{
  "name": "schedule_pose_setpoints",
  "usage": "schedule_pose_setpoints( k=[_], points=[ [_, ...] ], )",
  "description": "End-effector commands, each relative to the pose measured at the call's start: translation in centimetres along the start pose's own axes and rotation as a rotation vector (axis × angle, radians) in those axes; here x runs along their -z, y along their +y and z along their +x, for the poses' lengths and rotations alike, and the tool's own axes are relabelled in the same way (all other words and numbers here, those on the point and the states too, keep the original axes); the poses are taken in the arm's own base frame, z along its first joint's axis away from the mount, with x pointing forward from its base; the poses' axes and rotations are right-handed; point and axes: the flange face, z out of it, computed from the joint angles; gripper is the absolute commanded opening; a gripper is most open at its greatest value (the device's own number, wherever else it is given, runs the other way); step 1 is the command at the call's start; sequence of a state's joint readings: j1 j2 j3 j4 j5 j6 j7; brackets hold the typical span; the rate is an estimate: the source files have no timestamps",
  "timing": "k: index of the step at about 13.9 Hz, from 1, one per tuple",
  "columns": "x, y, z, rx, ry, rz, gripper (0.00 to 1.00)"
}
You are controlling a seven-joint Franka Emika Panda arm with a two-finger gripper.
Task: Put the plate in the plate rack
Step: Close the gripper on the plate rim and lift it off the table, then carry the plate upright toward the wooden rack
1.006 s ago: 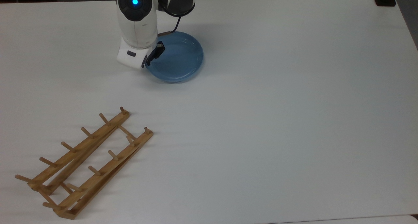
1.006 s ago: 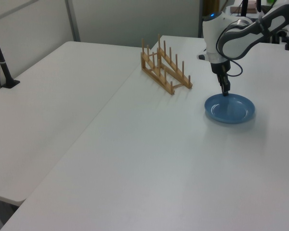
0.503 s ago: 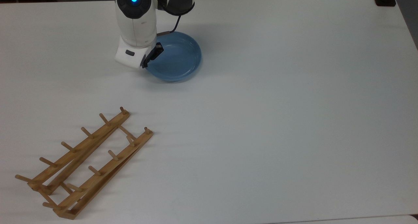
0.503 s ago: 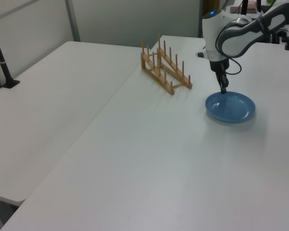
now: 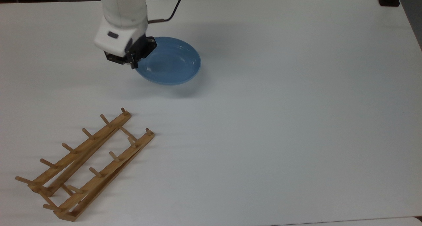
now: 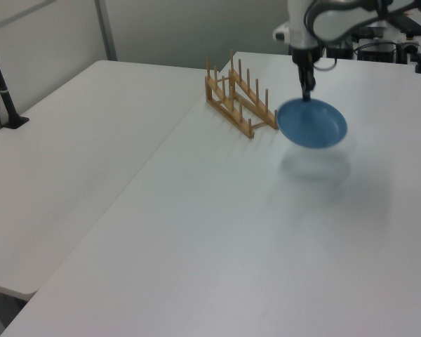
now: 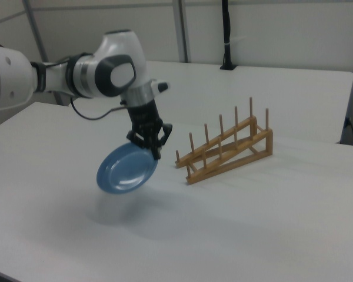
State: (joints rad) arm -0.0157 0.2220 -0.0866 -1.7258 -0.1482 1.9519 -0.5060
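We see a smooth, matte white bench [image 5: 263, 120] with broad bare space across the middle and toward the top view's right edge. In the left view a second white table [image 6: 70, 154] butts against it, with pale wall panels behind.

Near the top view's lower left corner of the bench stands the plate rack [image 5: 85, 163], light-brown wood: two long parallel rails joined by crossbars, each with a row of upright round pegs. In the right view the plate rack [image 7: 229, 150] slopes upward toward the right view's right.

Farther back, near the bench's far edge in the top view, the gripper [image 5: 133, 58] pinches the rim of the plate [image 5: 169, 63], its fingers closed on it. The plate [image 7: 126, 170] is round, shallow, glossy light blue, with faint rings inside. It hangs tilted in the air above a soft shadow, just beside the rack's low end, not touching it.

The arm's shell is white, with dark joints.
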Motion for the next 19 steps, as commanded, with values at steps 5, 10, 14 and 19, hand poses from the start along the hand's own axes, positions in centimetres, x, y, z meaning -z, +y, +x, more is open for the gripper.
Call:
schedule_pose_setpoints(
  k=[5,10,14,19],
  points=[
    [11.3,6.8,0.0,-0.195,0.322,-0.163,0.0],
    [12.5,10.6,0.1,-0.354,0.572,-0.29,0.0],
    [11.3,12.8,0.4,-0.409,0.696,-0.375,0.0],
    [8.2,14.0,1.5,-0.419,0.739,-0.482,0.0]
  ],
)
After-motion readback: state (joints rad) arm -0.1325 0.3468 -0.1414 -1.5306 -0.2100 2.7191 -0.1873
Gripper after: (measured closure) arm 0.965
